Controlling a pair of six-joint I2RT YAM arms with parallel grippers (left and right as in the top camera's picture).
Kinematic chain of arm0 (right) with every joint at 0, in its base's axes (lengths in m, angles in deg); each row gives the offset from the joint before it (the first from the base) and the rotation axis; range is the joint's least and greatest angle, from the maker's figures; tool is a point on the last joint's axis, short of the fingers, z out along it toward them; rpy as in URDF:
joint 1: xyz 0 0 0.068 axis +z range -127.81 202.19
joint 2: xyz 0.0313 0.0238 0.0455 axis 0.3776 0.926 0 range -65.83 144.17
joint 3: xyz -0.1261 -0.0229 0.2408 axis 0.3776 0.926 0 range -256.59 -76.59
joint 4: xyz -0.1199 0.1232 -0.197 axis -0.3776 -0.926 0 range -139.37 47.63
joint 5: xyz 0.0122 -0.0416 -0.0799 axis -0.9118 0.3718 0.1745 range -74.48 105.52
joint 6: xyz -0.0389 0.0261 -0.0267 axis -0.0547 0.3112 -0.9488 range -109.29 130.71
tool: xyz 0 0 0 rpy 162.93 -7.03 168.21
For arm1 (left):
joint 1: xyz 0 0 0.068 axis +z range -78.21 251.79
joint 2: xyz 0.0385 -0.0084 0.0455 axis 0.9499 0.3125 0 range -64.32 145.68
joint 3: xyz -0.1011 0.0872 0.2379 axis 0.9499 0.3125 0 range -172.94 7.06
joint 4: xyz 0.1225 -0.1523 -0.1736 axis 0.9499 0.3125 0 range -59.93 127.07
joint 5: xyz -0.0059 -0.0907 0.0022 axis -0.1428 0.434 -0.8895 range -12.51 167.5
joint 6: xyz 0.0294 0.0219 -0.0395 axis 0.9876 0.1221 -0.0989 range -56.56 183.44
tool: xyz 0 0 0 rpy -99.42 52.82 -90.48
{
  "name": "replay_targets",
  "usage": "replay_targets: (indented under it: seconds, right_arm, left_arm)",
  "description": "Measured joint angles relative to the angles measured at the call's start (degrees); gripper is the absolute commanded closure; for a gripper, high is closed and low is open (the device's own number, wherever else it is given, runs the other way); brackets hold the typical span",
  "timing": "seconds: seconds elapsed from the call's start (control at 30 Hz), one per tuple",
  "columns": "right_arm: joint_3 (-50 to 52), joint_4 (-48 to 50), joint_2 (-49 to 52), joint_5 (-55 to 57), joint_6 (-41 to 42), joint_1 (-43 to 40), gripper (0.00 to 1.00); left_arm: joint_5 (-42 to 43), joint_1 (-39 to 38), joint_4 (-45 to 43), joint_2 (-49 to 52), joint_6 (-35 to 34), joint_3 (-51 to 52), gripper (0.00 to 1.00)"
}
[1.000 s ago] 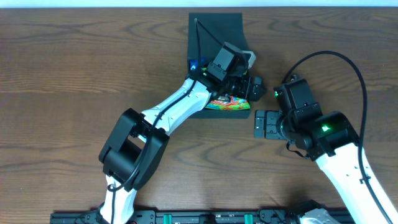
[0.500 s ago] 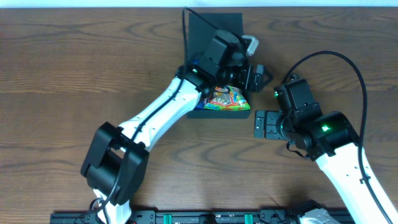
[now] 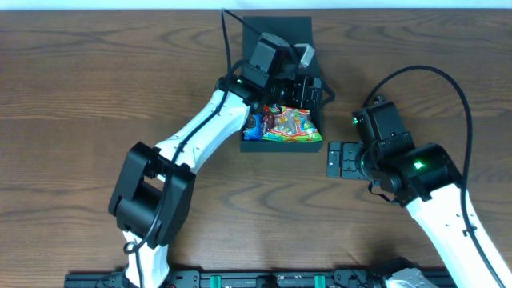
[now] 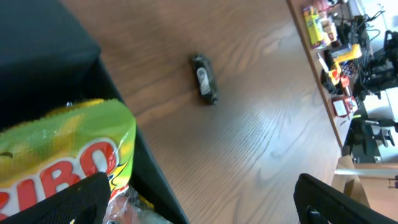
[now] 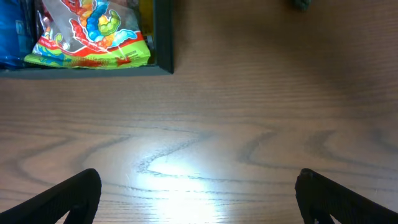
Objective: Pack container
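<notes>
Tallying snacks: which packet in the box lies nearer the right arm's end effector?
The green-and-red gummy packet; the blue packet lies beyond it, by the container's left wall.

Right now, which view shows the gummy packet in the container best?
Overhead: the gummy packet lies nearly whole inside the container. Right wrist shows part of it, cut by the frame edge; left wrist only a green corner with red letters.

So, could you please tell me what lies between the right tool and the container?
Only bare wooden table separates the open right tool from the container, as the right wrist view shows.
</notes>
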Motion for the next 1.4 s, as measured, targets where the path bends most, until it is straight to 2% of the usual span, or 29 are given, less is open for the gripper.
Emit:
replay_targets:
  seconds: [0.6, 1.4]
  right_arm:
    - [0.0, 0.1, 0.0, 0.0, 0.0, 0.0, 0.01]
    - [0.0, 0.9, 0.0, 0.9, 0.0, 0.0, 0.01]
  left_arm:
    - [2.1, -0.1, 0.3, 5.2, 0.7, 0.0, 0.05]
    - [1.4, -1.4, 0.5, 5.7, 3.2, 0.0, 0.05]
